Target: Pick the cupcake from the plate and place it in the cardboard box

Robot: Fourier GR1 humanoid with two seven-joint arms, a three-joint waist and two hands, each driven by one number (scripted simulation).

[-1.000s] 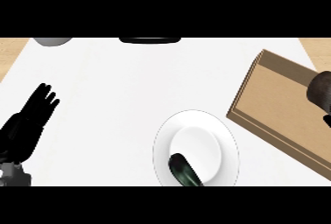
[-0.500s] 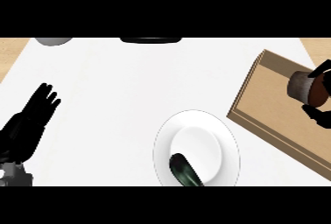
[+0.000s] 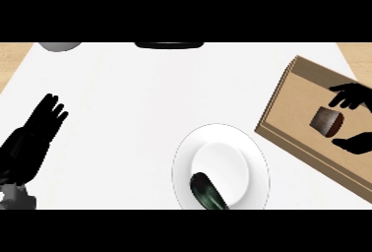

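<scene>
head view – counter: white counter top [image 3: 145, 98] with tan wood showing at its far left and far right corners.
head view – box: shallow brown cardboard box [image 3: 305, 108] at the counter's right edge, lying at an angle, open side up.
head view – cupcake: small dark brown cupcake [image 3: 327, 121] inside the box, near the middle of the box's visible part; can't tell if it rests on the box floor or hangs just above it.
head view – right hand: black right hand [image 3: 352, 96] over the box, fingers on the cupcake's far side, thumb [image 3: 356, 143] on its near side, both spread apart and not touching the cupcake; holds nothing.
head view – left hand: black left hand [image 3: 40, 128] at the counter's left edge, fingers straight, resting, holds nothing.
head view – plate: round white plate [image 3: 222, 152] near the counter's front edge, just beside the box's front left side; no cupcake on it.
head view – on plate: dark green oblong thing [image 3: 207, 193] on the plate's near rim, can't tell what it is.
head view – far edge: grey round thing [image 3: 59, 46] and black flat thing [image 3: 169, 45], both cut off.
step: release in the box, looks nearly done.
next move: calls for lifting the right hand straight up and clear without knocking the cupcake or the box wall.
</scene>
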